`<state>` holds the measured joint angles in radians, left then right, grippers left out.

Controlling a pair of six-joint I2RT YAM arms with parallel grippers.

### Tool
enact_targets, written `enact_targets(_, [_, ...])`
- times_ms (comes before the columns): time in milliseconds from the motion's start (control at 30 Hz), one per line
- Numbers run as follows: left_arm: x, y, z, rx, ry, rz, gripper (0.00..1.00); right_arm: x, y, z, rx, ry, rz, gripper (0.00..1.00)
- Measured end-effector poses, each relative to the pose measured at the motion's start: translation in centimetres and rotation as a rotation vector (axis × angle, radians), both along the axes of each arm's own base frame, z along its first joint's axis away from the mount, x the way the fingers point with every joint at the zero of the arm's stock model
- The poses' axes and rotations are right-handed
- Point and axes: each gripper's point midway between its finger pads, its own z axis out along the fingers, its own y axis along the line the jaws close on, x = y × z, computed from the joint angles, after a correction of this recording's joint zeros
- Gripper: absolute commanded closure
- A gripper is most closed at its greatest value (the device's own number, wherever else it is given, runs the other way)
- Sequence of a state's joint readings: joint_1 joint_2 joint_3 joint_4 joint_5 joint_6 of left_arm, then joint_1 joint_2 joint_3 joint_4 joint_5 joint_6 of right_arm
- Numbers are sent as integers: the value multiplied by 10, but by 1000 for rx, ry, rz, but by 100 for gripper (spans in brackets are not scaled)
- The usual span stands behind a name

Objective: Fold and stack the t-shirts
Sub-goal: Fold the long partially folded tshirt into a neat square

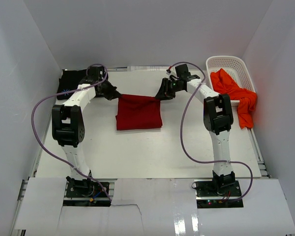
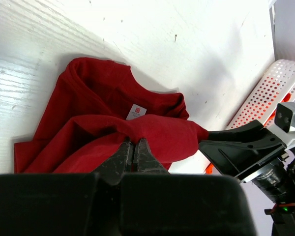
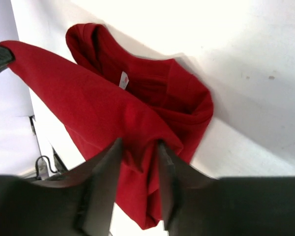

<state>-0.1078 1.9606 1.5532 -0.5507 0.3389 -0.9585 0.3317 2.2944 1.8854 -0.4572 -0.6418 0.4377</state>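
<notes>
The dark red t-shirt (image 1: 138, 114) lies folded over at mid-table, its far edge lifted between the two grippers. My left gripper (image 1: 114, 94) is shut on the far left corner; in the left wrist view its fingertips (image 2: 129, 147) pinch the red cloth (image 2: 98, 98). My right gripper (image 1: 162, 93) is at the far right corner, its jaws parted, with a loose fold of the shirt (image 3: 103, 98) hanging between the fingers (image 3: 105, 167). A black t-shirt (image 1: 71, 78) lies at the back left. An orange-red t-shirt (image 1: 236, 93) hangs over the basket's near rim.
The white slotted basket (image 1: 228, 63) stands at the back right against the wall, and it also shows in the left wrist view (image 2: 275, 88). White walls close in the table on three sides. Purple cables loop beside both arms.
</notes>
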Motion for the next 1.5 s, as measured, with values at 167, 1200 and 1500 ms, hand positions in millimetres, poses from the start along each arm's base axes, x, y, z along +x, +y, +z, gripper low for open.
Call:
enact_targets(167, [5,6,0,7,-8,27,81,10,3,1,22,-27,-15,50])
enact_targets(1200, [18,-32,47,-95,-371,-190,30,16,26,21,205,-180,57,92])
enact_targets(1500, [14,-78,-21,-185,-266,-341,100,0,49,-6,287,-28,109,92])
